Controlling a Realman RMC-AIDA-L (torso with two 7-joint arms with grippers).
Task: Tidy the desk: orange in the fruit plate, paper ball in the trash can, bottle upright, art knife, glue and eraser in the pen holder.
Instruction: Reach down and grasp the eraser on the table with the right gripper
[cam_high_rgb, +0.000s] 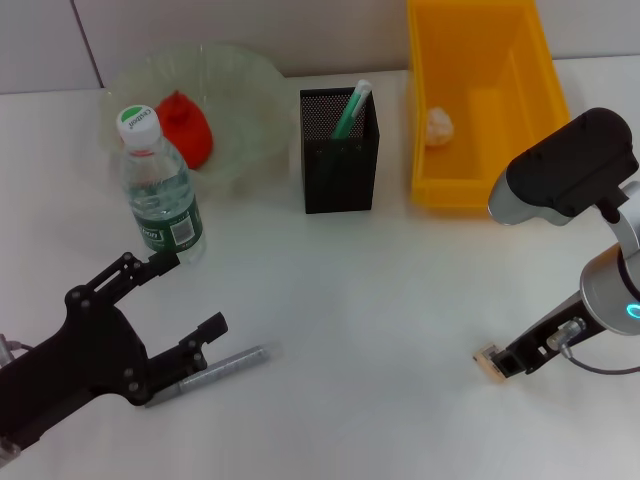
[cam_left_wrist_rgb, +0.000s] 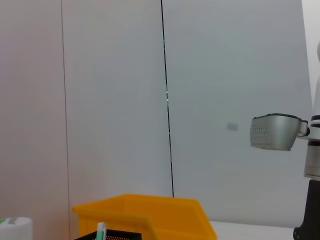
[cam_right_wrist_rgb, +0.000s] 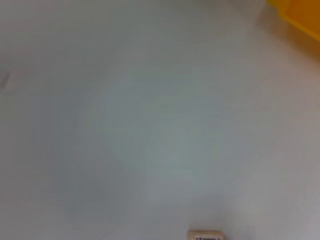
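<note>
While the left hand (cam_high_rgb: 185, 300) hangs with its fingers spread wide above the near left of the desk (cam_high_rgb: 380, 300), the grey art knife (cam_high_rgb: 215, 370) lies flat just under and beside its lower finger, not yet gripped. The tan block at the right hand is the step in hand, I judge: it needs to go to the black mesh pen holder (cam_high_rgb: 340, 150), where a green pen-like item (cam_high_rgb: 350, 110) already stands. Just beyond the left hand the bottle (cam_high_rgb: 160, 190) is upright, and behind it the orange (cam_high_rgb: 185, 128) sits in the clear fruit plate (cam_high_rgb: 240, 90). Over on the right, the paper ball (cam_high_rgb: 439, 125) rests in the yellow trash can (cam_high_rgb: 480, 100). Near the right edge, the right hand (cam_high_rgb: 505, 362) is low at the desk with that small tan block, probably the eraser (cam_high_rgb: 489, 364), at its tip; whether it grips it I cannot tell. Which item is the glue is unclear. Neither wrist view shows its own fingers.
</note>
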